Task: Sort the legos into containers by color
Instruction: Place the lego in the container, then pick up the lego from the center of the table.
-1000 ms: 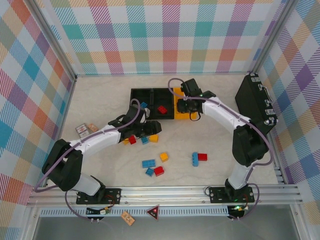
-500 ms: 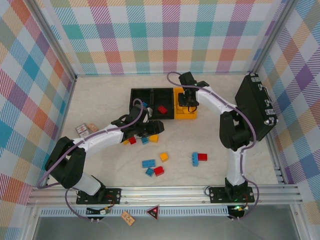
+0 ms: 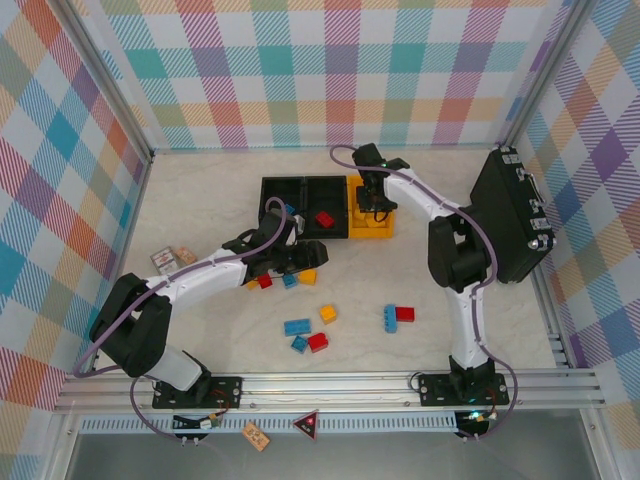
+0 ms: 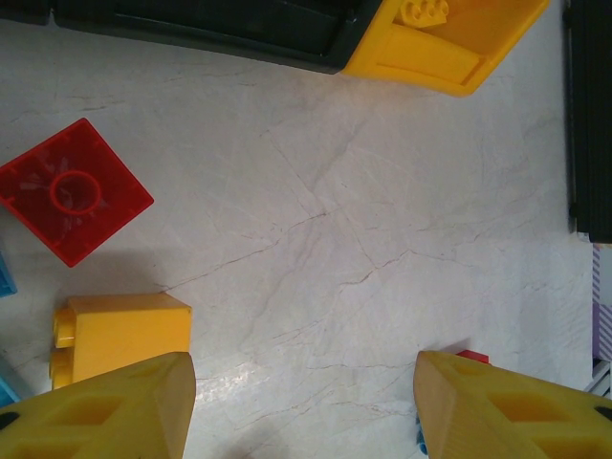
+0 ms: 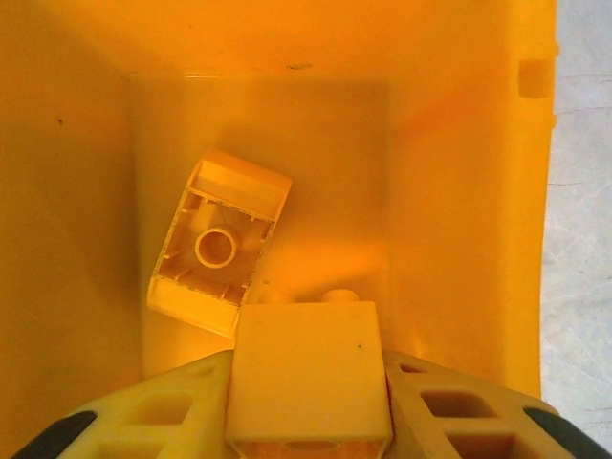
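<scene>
Elbow drawn in since before, the right gripper [image 5: 306,406] clamps one yellow-orange plastic brick [image 5: 306,363] over a second brick [image 5: 218,244] inside the yellow-orange plastic bin [image 5: 459,191] beside two black bins [image 3: 305,185], while the left gripper [image 4: 306,402] gapes empty near one red brick [image 4: 72,191]

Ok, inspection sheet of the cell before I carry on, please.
Surface: pale marbled tabletop, no spills seen.
Job's things: two black plastic bins and a yellow-orange plastic bin joined in a row; red studded brick in the middle bin; loose red, blue and orange bricks on the table nearer the arms.
Clutter: small printed cards at left; large black latched case at right.
Grippers: left gripper open above the table; right gripper shut on a yellow brick over the yellow-orange bin.
Cables: purple-grey cables follow both arms.
Surroundings: plaid walls, aluminium frame.
</scene>
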`<state>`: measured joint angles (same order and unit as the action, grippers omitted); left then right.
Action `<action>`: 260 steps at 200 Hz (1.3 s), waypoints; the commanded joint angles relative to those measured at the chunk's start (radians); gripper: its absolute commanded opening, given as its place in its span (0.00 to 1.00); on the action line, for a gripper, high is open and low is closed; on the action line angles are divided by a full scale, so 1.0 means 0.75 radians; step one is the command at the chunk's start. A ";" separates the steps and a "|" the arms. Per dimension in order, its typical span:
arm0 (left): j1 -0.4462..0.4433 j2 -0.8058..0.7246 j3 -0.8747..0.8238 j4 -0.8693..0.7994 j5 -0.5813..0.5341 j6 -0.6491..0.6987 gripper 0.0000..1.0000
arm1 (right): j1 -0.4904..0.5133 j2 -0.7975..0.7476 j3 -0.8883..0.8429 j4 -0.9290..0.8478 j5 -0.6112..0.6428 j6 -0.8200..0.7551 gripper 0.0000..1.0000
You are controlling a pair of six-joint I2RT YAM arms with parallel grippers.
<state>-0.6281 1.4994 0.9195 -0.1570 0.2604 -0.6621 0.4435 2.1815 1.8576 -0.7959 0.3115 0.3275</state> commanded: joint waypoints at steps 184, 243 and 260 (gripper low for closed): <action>0.019 -0.182 0.036 -0.453 -0.339 0.032 0.62 | 0.019 -0.712 -0.695 0.367 -0.444 0.119 0.50; 0.015 0.016 0.189 -0.458 -0.331 0.064 0.62 | 0.055 -0.964 -1.054 0.529 -0.565 0.189 0.51; 0.012 0.096 0.250 -0.463 -0.345 0.060 0.62 | 0.056 -1.027 -1.142 0.551 -0.575 0.217 0.51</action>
<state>-0.6231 1.5063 1.0397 -0.4782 0.0273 -0.6331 0.4793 1.4860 1.0676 -0.4576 -0.0704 0.4438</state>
